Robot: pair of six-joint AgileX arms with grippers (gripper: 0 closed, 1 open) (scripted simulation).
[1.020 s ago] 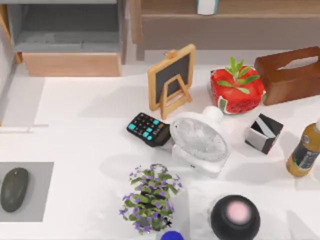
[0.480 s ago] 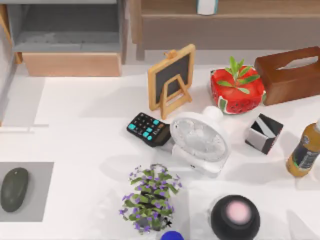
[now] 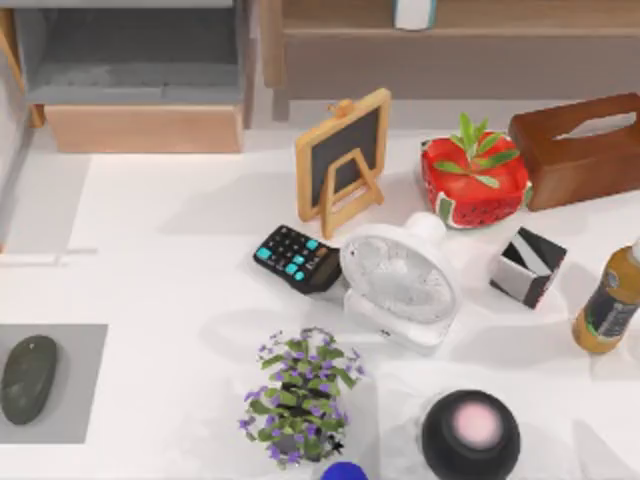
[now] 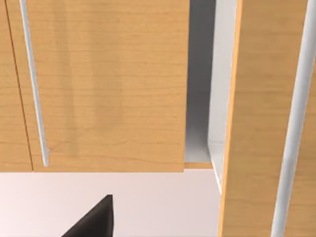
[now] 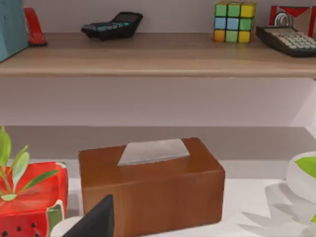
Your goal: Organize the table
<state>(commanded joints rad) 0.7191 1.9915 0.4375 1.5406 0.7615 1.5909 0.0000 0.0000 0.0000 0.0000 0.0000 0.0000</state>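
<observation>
The white table (image 3: 170,250) carries a black calculator (image 3: 296,259), a white fan (image 3: 400,282), a small chalkboard easel (image 3: 345,160), a watermelon-patterned plant pot (image 3: 473,180), a brown tissue box (image 3: 580,150), a black-and-white cube holder (image 3: 528,266), a bottle (image 3: 608,303), a purple flowering plant (image 3: 298,398) and a round black speaker (image 3: 470,433). A dark mouse (image 3: 28,378) lies on a grey mat (image 3: 85,350) at the left. A dark part of my left gripper (image 4: 94,219) faces wooden cabinet doors (image 4: 103,84). My right gripper (image 5: 96,219) is near the tissue box (image 5: 150,185).
A wood-and-grey shelf unit (image 3: 140,90) runs along the back. In the right wrist view its shelf board (image 5: 158,61) bears a dark calculator (image 5: 112,24), a colour cube (image 5: 234,20) and a second calculator (image 5: 289,39). Bare tabletop lies left of centre.
</observation>
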